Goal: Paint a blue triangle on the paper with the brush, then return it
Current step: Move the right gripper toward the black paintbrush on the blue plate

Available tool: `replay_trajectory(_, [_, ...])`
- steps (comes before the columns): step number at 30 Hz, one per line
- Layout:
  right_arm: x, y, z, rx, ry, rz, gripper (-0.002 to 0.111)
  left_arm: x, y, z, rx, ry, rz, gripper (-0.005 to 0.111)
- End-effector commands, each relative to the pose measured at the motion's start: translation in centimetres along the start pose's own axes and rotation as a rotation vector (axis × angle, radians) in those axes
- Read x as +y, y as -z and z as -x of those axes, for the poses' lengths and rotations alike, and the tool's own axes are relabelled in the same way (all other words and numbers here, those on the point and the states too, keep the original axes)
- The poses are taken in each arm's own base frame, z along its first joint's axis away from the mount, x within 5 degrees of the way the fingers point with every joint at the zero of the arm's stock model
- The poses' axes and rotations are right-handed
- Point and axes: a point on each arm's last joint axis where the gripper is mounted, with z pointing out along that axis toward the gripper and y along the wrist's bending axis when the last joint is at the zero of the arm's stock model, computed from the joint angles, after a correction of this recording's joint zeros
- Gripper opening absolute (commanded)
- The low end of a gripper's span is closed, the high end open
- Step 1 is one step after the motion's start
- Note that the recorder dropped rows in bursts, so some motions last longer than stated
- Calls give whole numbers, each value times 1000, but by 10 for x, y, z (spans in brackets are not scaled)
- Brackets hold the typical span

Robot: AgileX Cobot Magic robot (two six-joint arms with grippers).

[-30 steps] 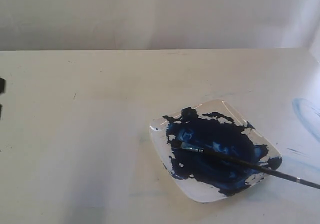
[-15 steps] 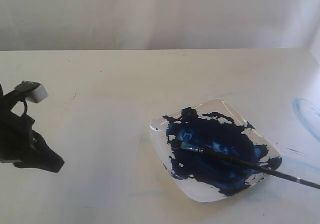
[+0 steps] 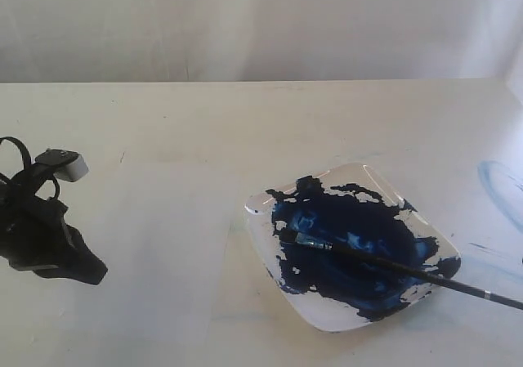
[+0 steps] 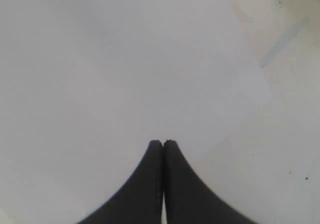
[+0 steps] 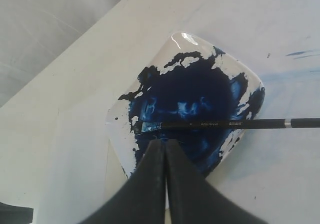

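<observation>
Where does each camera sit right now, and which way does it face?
Exterior: off the arms, raised, facing across the table toward a pale backdrop; left gripper shows.
Left wrist: on that arm, facing down at a bare pale surface; same gripper, shut.
Right wrist: on its arm, facing down; right gripper, shut.
Shared: exterior and right wrist both see plate and brush.

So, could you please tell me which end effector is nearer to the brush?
Right. The right end effector is raised toward the handle end of the brush, not over the plate; the left end effector is far off across the table.
</observation>
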Motion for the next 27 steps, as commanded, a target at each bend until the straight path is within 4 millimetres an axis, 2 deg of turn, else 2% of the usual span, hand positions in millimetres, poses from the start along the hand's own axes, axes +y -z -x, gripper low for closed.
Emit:
replay_trajectory(1, [1,0,1,-4,13,5,0,3,-5,-1,13,21,-22,0])
replay_trajectory(17, [0,0,-4,43,-28,1,0,15,-25,-11,120,38,-47,0])
replay_trajectory(27, [-1,0,-5,58,-29,-9,0,16,-25,-14,144,10,-32,0])
